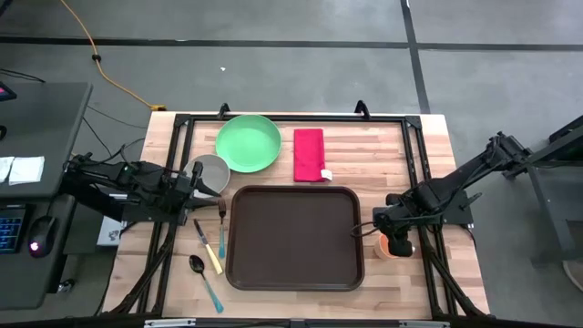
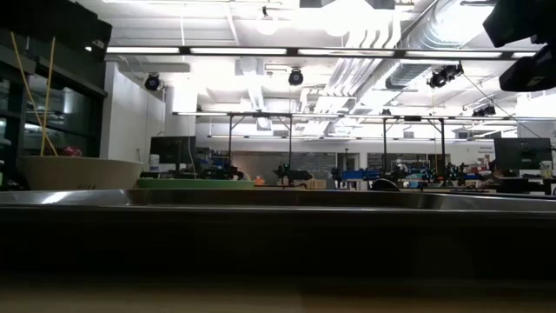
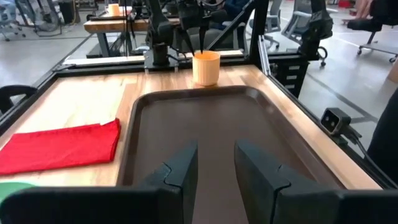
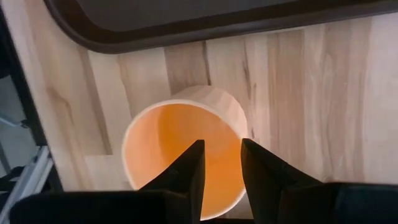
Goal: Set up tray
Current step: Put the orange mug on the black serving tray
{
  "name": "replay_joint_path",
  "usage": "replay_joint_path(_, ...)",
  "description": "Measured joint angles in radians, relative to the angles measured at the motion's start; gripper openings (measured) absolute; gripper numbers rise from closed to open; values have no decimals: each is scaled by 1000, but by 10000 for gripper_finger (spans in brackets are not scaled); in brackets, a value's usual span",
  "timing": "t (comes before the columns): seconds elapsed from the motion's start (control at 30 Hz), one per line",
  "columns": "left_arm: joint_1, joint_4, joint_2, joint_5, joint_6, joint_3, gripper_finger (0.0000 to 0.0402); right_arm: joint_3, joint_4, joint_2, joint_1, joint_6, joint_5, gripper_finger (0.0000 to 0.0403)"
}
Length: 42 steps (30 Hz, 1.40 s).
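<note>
Just under our right gripper (image 4: 217, 168), its fingers narrowly parted, sits the orange cup (image 4: 180, 149) right of the brown tray (image 1: 294, 237) at table centre; our left gripper (image 3: 214, 171), fingers narrowly apart, hovers at the tray's left edge

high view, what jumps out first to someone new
The large dark brown rectangular plastic tray lies empty mid-table, with a round green plate and folded red cloth just beyond it. The right gripper hovers over an orange cup beside the tray's right edge, fingers slightly apart.
</note>
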Motion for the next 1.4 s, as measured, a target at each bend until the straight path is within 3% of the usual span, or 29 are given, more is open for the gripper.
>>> replay_joint_path(0.6,0,1,0,0,0,0,136,0,-59,0,0,-71,10,83)
replay_joint_path(0.93,0,4,0,0,-3,0,136,-143,16,-1,0,-23,-67,83)
replay_joint_path(1.4,0,19,0,0,-3,0,136,-151,70,-2,0,-19,-85,70)
